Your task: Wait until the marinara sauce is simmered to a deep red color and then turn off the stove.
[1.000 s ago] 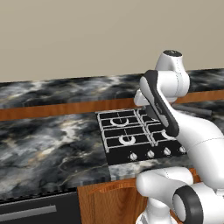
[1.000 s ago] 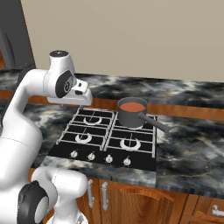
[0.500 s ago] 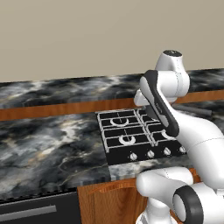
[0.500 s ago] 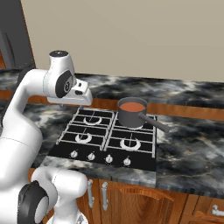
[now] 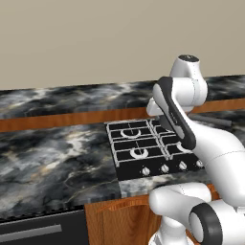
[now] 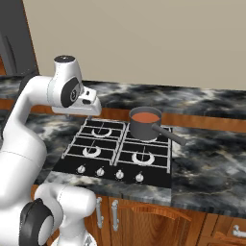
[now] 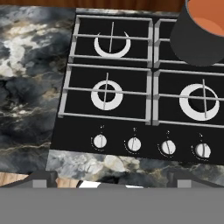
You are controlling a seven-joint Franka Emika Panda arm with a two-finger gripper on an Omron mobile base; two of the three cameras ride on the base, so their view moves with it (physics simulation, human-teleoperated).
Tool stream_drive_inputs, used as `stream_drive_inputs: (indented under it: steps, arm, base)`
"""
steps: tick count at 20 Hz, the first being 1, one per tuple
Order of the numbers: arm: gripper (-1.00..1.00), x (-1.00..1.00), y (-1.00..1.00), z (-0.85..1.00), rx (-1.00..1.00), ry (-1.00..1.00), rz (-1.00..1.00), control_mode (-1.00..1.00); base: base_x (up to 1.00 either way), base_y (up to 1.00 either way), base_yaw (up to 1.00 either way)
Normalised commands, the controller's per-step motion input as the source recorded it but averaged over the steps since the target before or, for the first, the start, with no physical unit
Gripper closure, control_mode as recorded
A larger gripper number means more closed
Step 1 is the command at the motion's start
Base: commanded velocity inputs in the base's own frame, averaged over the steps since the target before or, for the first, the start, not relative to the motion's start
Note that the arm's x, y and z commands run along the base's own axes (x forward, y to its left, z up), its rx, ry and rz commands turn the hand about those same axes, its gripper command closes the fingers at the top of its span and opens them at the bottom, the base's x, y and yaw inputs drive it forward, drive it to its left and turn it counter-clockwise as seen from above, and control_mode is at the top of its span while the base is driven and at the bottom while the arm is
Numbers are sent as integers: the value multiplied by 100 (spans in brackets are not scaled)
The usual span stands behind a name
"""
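Four burners sit on the stove (image 6: 120, 153), a black square cooktop with pale grates set into a dark marbled counter (image 6: 211, 158). To the left of the stove, the white arm (image 6: 29, 120) rises and bends so that its hand hangs above the stove's back left corner; the gripper is hidden there, and whether its fingers are spread or pressed together I cannot tell. Along the stove's front edge runs a row of four small silver knobs (image 7: 151, 145). On the stove's back right burner stands a small dark saucepan (image 6: 144, 126), its long handle (image 6: 168, 135) reaching out to the right and forward. Inside the saucepan lies the marinara sauce (image 6: 144, 117), a flat red-orange disc just below the rim.
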Motion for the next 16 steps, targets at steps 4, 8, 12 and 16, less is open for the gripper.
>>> stream_drive_inputs:
  steps: [4, 8, 12, 16]
  arm:
    - [-100, 0, 0, 0, 0, 0, 0, -100]
    - [-100, 0, 0, 0, 0, 0, 0, -100]
    - [-100, 0, 0, 0, 0, 0, 0, -100]
    - [-100, 0, 0, 0, 0, 0, 0, -100]
  base:
    - [0, 0, 0]
    - [0, 0, 0]
    - [0, 0, 0]
    - [0, 0, 0]
